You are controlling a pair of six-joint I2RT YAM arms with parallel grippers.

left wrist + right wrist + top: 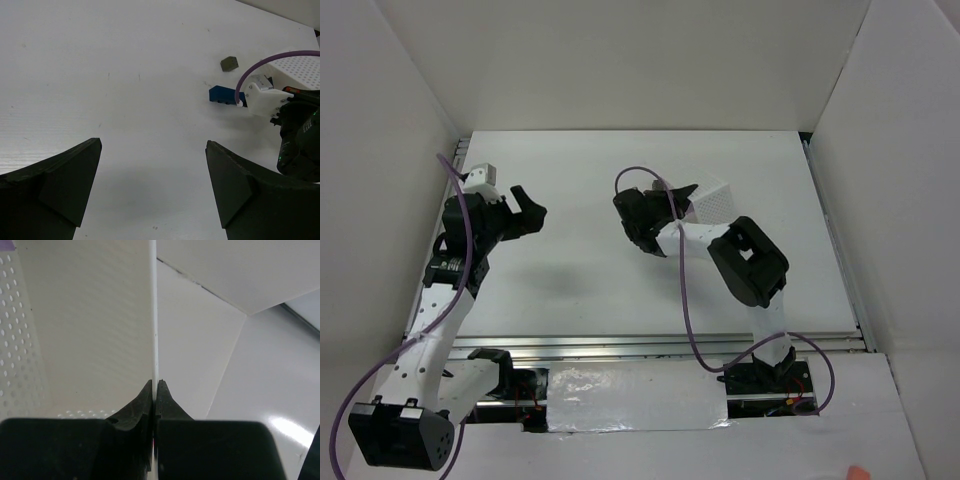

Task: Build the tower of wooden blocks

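Note:
My right gripper is shut on the thin wall of the white perforated tray and holds it tilted; the top view shows the tray at the table's middle back with that gripper on its left edge. In the left wrist view a blue block and a grey block lie on the table beside the tray. No stacked tower shows, and the lavender block shows only in part in the tray, and the brown-orange block is out of sight. My left gripper is open and empty over bare table at the left.
White walls enclose the table on the left, back and right. The right arm's purple cable arcs over the blue block. The right arm's elbow hangs over the table's right middle.

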